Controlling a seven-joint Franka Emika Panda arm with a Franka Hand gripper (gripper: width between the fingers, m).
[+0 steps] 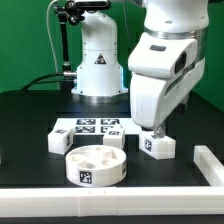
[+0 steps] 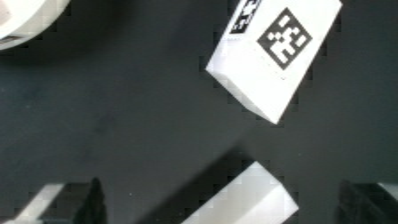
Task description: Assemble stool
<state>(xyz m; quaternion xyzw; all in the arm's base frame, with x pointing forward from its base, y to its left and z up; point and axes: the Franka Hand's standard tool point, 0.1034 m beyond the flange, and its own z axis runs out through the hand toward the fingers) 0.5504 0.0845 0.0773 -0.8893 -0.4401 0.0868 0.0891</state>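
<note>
Seat disc (image 1: 95,166) lies recesses-up; gripper (image 1: 157,131), jaws wide, hovers over leg (image 1: 158,147).

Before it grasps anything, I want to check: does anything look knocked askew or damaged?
Nothing stands out. The seat disc lies flat, recesses up; the leg near the gripper rests flat, with no visible damage.

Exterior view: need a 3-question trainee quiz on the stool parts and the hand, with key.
1. How many legs show in the exterior view?
2. True or false: the hand is shut on the seat.
3. The seat lies: A) on the table, nearer the camera than the marker board; B) on top of that board; C) between the hand's fingers.

Key: 1 three; 2 false, the hand is open above the leg on the exterior view's right; 3 A.
</note>
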